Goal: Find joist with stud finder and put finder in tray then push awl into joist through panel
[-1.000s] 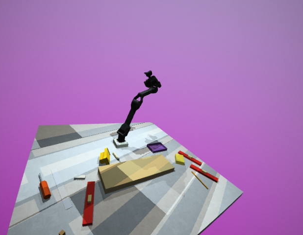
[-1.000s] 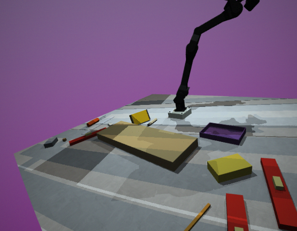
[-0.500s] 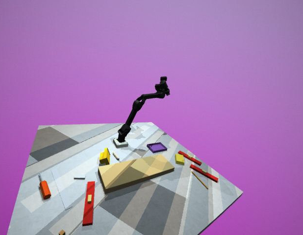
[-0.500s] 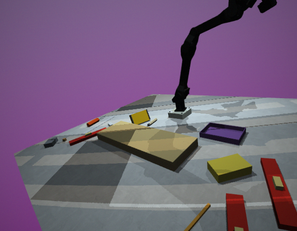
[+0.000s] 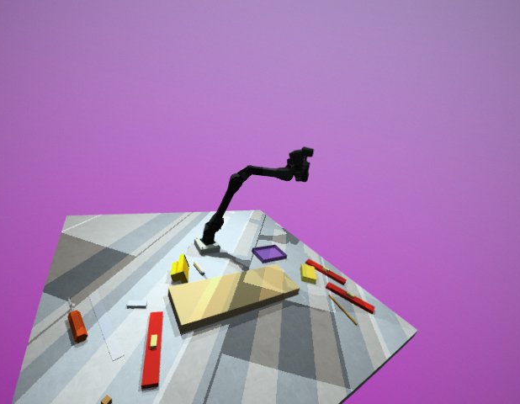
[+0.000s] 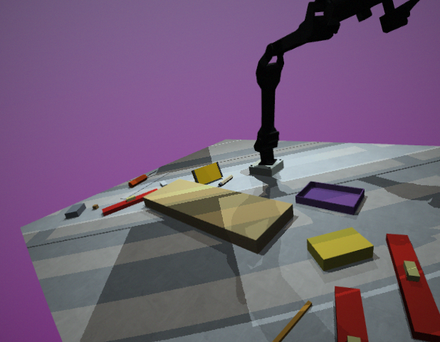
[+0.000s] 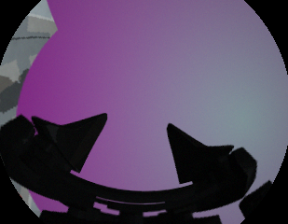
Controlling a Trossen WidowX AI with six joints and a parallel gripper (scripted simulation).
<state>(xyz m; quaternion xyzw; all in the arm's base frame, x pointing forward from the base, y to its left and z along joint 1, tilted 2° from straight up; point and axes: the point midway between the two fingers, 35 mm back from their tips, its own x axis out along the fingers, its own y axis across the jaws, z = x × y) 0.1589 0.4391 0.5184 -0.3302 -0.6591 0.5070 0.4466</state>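
Note:
My gripper [image 7: 138, 121] is open and empty, high above the table, with its fingers wide apart in the wrist view. The tan floor panel [image 5: 227, 297] [image 6: 209, 207] lies flat, with no hole that I can make out. The yellow stud finder [image 5: 179, 269] [image 6: 207, 173], with dark edges, rests tilted near the panel's left end in the top view. Beside it lies what looks like the awl [image 5: 198, 267] [image 6: 226, 179], with a cream handle and a thin tip. The purple tray [image 5: 268, 252] [image 6: 330, 197] is empty, on the arm's side of the panel. The joist is hidden.
A yellow block [image 5: 308, 272] [image 6: 339, 244] and two red bars [image 5: 334, 274] [image 5: 356, 300] lie right of the panel, with an orange stick [image 5: 343, 310]. A third red bar [image 5: 151, 363], an orange-handled tool [image 5: 77, 326] and a pale block [image 5: 136, 304] lie left.

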